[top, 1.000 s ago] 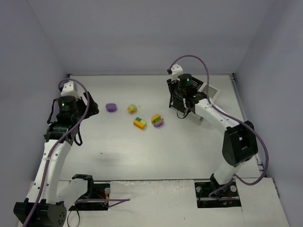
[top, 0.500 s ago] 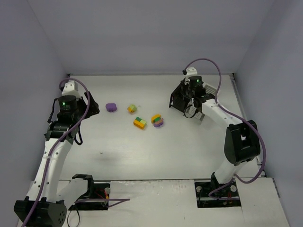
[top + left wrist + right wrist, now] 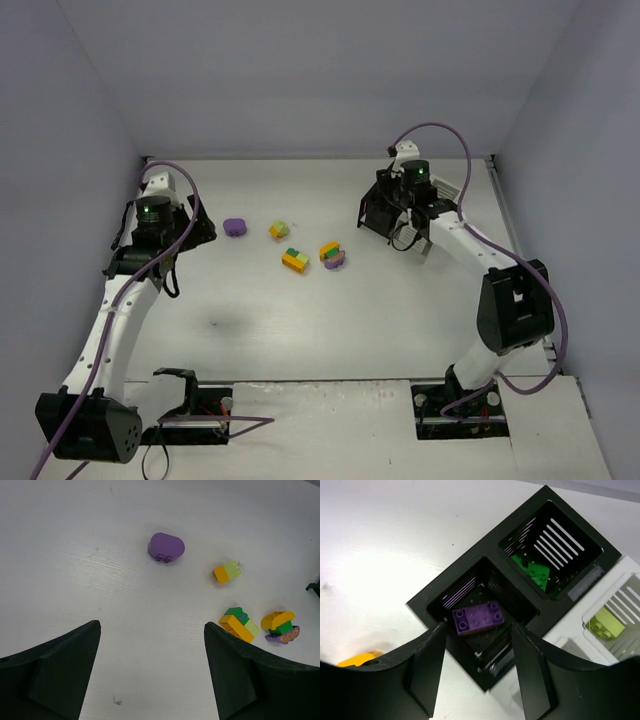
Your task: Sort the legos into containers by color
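Observation:
Several legos lie loose mid-table: a rounded purple one [image 3: 235, 227] [image 3: 166, 547], an orange-and-lime piece [image 3: 279, 231] [image 3: 227, 572], an orange, green and lime stack [image 3: 294, 260] [image 3: 238, 624], and an orange, green and purple stack [image 3: 334, 256] [image 3: 280, 626]. My left gripper [image 3: 198, 228] [image 3: 151, 625] hovers open and empty, left of them. The containers are joined black bins [image 3: 378, 213] [image 3: 427, 600] and white bins [image 3: 447, 192] [image 3: 620, 595]. My right gripper [image 3: 388, 212] [image 3: 478, 626] hangs open over a black bin where a purple brick [image 3: 477, 618] lies flat, free of both fingers.
The neighbouring black bin holds green bricks [image 3: 535, 572], and a white bin holds a lime brick [image 3: 604, 623]. Walls close the table at the back and on both sides. The bins stand near the back right corner.
The right arm shifted a little right over the black bins and its jaws have parted. The left arm moved back and slightly right, closer to the purple rounded lego.

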`<move>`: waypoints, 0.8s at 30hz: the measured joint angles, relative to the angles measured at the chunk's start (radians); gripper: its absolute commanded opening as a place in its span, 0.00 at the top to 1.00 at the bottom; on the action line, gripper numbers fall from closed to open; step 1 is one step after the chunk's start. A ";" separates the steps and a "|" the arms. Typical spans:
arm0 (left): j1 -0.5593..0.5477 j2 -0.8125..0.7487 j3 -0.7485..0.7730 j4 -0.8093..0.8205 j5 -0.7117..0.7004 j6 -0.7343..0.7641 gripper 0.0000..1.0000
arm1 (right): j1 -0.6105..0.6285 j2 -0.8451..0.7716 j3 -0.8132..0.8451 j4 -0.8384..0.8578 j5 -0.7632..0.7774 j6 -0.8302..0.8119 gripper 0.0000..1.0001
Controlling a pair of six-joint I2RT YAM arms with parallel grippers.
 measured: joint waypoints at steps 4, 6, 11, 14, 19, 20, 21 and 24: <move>-0.002 0.053 0.000 0.005 0.008 -0.007 0.22 | 0.000 -0.112 -0.058 0.000 -0.039 0.027 0.48; -0.015 0.098 0.005 0.007 0.002 -0.008 0.22 | 0.000 -0.198 -0.104 0.004 -0.064 0.045 0.48; -0.073 0.306 0.095 0.005 -0.028 -0.006 0.19 | 0.000 -0.405 -0.217 0.030 -0.128 0.082 0.47; -0.093 0.429 0.159 0.009 -0.035 0.000 0.18 | 0.000 -0.477 -0.280 0.052 -0.163 0.097 0.47; -0.098 0.612 0.277 0.018 -0.044 0.030 0.18 | 0.000 -0.499 -0.354 0.068 -0.206 0.109 0.47; -0.098 0.652 0.304 0.019 -0.045 0.038 0.18 | 0.000 -0.499 -0.365 0.068 -0.216 0.111 0.47; -0.098 0.686 0.326 0.021 -0.046 0.046 0.18 | 0.000 -0.499 -0.375 0.068 -0.225 0.114 0.47; -0.098 0.786 0.385 0.026 -0.047 0.070 0.18 | 0.000 -0.500 -0.396 0.075 -0.247 0.122 0.46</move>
